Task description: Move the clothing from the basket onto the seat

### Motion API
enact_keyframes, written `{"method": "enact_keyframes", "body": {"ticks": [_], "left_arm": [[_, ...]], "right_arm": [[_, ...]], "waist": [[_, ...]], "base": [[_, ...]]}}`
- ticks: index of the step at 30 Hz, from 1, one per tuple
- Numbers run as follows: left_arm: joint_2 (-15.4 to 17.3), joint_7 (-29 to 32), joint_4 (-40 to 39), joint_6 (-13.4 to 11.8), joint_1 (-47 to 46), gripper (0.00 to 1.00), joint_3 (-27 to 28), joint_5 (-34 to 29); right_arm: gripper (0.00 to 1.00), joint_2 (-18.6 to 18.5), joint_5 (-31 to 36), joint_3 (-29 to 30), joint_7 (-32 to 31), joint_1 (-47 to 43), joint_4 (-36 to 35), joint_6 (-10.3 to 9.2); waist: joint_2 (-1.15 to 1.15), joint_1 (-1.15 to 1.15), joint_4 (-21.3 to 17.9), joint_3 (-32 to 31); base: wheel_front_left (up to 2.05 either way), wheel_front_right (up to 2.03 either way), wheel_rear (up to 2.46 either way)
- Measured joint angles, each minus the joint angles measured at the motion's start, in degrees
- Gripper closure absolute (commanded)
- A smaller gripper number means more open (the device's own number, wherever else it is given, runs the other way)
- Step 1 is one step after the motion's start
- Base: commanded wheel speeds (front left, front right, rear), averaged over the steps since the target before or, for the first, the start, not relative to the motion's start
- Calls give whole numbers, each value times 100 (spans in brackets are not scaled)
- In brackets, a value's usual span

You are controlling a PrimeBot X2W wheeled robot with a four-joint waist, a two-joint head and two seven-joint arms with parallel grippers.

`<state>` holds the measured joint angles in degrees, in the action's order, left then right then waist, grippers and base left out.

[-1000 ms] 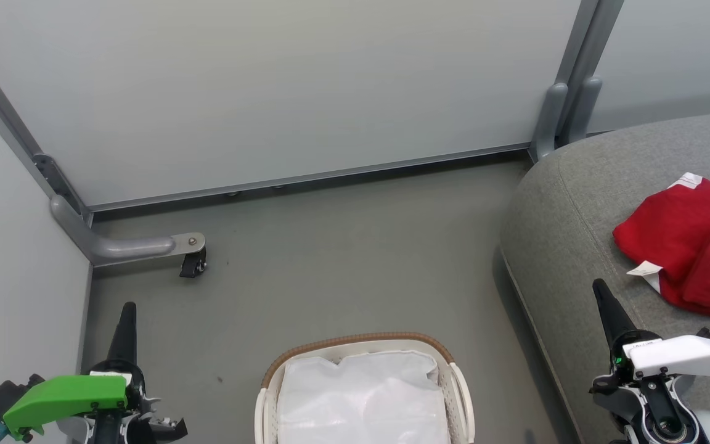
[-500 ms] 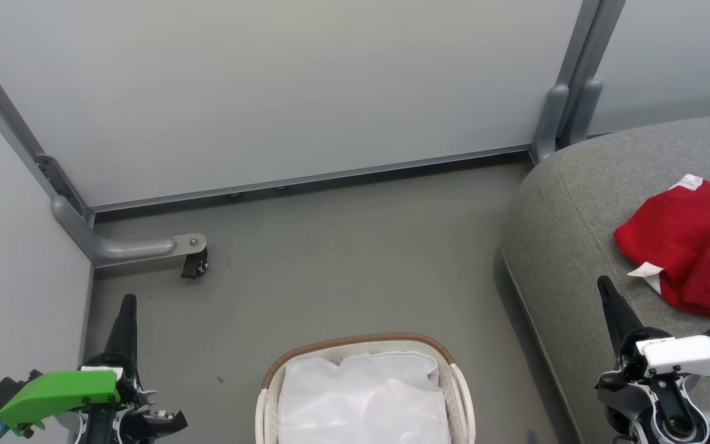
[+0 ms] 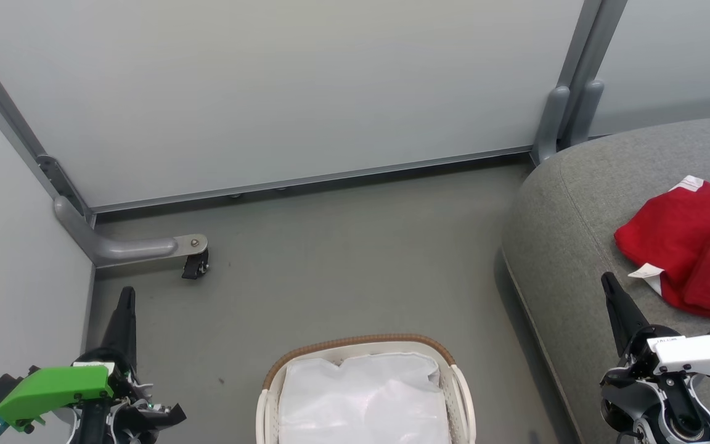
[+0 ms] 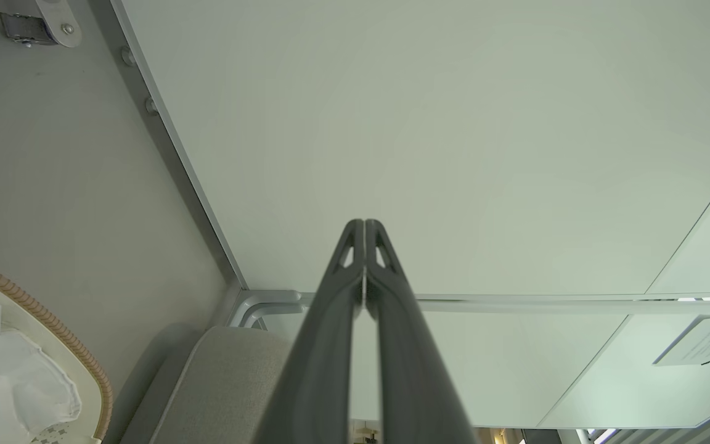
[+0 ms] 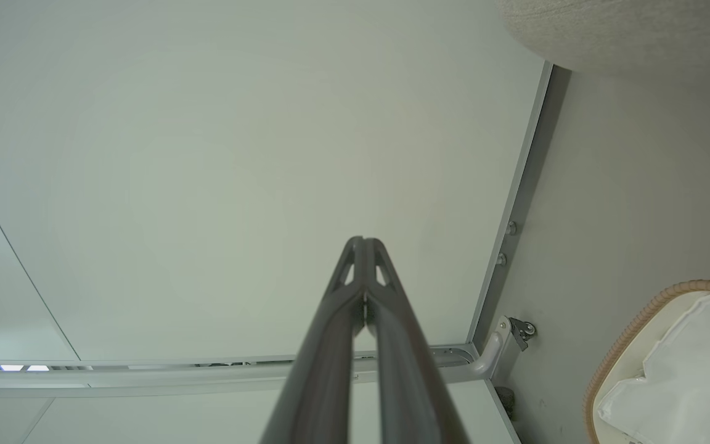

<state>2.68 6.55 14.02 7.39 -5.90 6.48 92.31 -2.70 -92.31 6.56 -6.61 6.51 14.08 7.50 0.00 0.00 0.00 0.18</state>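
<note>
Clothing (image 3: 694, 246) lies in a red heap on the seat (image 3: 567, 234), well apart from the basket (image 3: 355, 341) with its white liner (image 3: 361, 401). We see our left gripper (image 3: 126, 295) and right gripper (image 3: 607, 282) both clenched, grasping nothing.

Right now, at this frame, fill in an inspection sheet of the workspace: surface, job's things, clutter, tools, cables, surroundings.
Surface: smooth grey floor, faint marks.
Job's things: red-and-white clothing lies bunched on the seat; basket stands on the floor beside the seat, white liner inside, no garment in the part that shows.
Clutter: nothing seen.
Grippers: left tool shut, holding nothing; right tool shut, holding nothing.
Cables: nothing seen.
Surroundings: pale partition panels; metal foot with caster.
</note>
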Motion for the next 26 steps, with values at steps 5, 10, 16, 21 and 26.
{"method": "enact_keyframes", "body": {"ticks": [5,10,16,21,26], "left_arm": [[0,0,0,0,0,100,1,0],[0,0,0,0,0,100,1,0],[0,0,0,0,0,100,1,0],[0,0,0,0,0,100,1,0],[0,0,0,0,0,100,1,1]], "right_arm": [[100,0,0,0,0,-1,0,0],[100,0,0,0,0,-1,-1,0],[100,0,0,0,0,-1,-1,0],[100,0,0,0,0,-1,-1,0],[100,0,0,0,0,-1,-1,0]], "waist": [[0,0,0,0],[0,0,0,0],[0,0,0,0],[0,0,0,0],[0,0,0,0]], "base": [[0,0,0],[0,0,0],[0,0,0],[0,0,0],[0,0,0]]}}
